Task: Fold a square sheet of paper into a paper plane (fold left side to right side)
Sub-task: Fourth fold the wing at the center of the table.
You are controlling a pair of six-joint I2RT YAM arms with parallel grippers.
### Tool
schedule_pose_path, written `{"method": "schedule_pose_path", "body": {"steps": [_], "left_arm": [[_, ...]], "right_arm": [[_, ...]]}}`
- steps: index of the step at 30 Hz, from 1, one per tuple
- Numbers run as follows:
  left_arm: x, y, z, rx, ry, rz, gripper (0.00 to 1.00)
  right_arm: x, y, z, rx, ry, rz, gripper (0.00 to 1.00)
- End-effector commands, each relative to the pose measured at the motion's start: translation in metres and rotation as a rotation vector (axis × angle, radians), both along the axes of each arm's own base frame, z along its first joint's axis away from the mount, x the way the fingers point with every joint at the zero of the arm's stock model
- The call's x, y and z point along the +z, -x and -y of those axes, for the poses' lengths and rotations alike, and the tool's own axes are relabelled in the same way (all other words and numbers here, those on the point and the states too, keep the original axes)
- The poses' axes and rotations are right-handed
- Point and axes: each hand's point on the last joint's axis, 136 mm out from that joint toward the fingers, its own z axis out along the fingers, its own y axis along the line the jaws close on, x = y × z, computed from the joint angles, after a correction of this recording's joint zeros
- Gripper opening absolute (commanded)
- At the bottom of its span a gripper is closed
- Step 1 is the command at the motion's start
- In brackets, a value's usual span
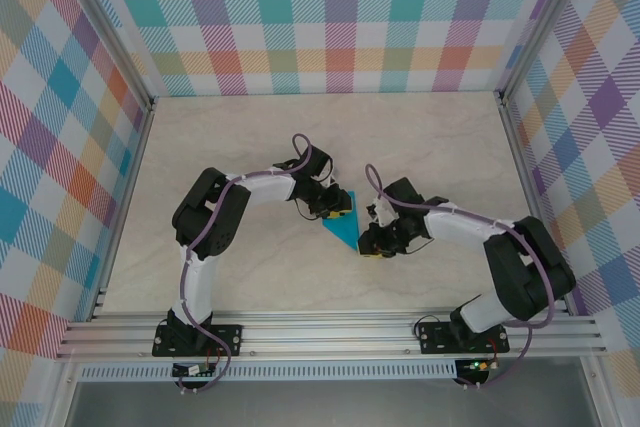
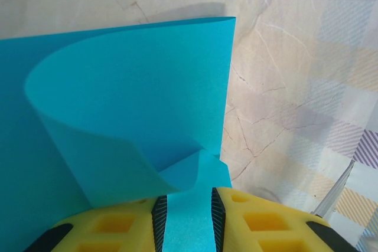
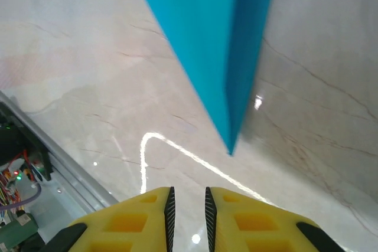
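The sheet of paper lies near the middle of the surface, showing from above as a small turquoise wedge with its point toward 5 o'clock. It is not yet a plane. In the left wrist view one layer curls up and over in a soft, uncreased roll, so the fold looks begun but not pressed flat. The left fingers sit at the sheet's 10 o'clock, slightly spread, with a strip of paper showing in the gap between them. I cannot tell whether they press on it or merely straddle it. The right fingers sit at its 4 o'clock, narrowly parted and pinching nothing, and a sharp corner of the paper points at them from 12 o'clock, a little apart. The paper looks very light, limp and springy. It will likely slide on the glossy surface, spring open if released, and hold any stray dent. It is best taken at a free corner or edge while the other side is pinned down near the intended crease. Plaid walls surround the surface.
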Motion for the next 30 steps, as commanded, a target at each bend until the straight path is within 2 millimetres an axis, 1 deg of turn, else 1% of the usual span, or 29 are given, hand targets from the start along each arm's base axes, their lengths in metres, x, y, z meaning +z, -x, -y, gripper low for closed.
{"method": "schedule_pose_path", "body": {"steps": [1,4,6,9,11,14,16,18,19,20,22,25,30], "left_arm": [[-0.026,0.011,-0.015,0.014,-0.091,-0.043,0.30],[-0.025,0.011,-0.015,0.013,-0.089,-0.039,0.30],[-0.025,0.011,-0.014,0.013,-0.088,-0.040,0.30],[-0.024,0.011,-0.013,0.010,-0.085,-0.040,0.30],[-0.024,0.010,-0.013,0.010,-0.084,-0.038,0.30],[-0.021,0.006,-0.013,0.006,-0.082,-0.020,0.30],[-0.019,0.002,-0.014,0.006,-0.074,-0.014,0.31],[-0.017,-0.007,-0.015,0.007,-0.065,0.001,0.32],[-0.020,-0.006,-0.019,0.005,-0.081,-0.022,0.32],[-0.020,-0.011,-0.021,0.006,-0.079,-0.022,0.32],[-0.021,-0.021,-0.022,0.006,-0.065,-0.025,0.32],[-0.025,-0.038,-0.026,0.007,-0.060,-0.030,0.32],[-0.034,-0.059,-0.036,0.023,-0.055,-0.037,0.32]], "right_arm": [[0.018,-0.017,-0.014,0.004,-0.047,0.050,0.22],[0.002,-0.028,-0.026,0.007,-0.045,0.016,0.18],[-0.009,-0.036,-0.032,0.002,-0.036,0.013,0.17],[-0.025,-0.045,-0.030,-0.016,0.017,0.011,0.16],[-0.037,-0.044,-0.025,-0.023,0.059,-0.011,0.15],[-0.054,-0.033,-0.014,-0.033,0.117,-0.060,0.15],[-0.065,-0.020,-0.006,-0.034,0.150,-0.105,0.14],[-0.074,-0.008,0.003,-0.032,0.179,-0.141,0.13],[-0.078,-0.002,0.007,-0.032,0.193,-0.155,0.13],[-0.081,0.003,0.011,-0.031,0.205,-0.166,0.13],[-0.085,0.011,0.016,-0.029,0.214,-0.183,0.12],[-0.087,0.018,0.019,-0.027,0.218,-0.198,0.11],[-0.087,0.023,0.022,-0.030,0.221,-0.202,0.10]]}}
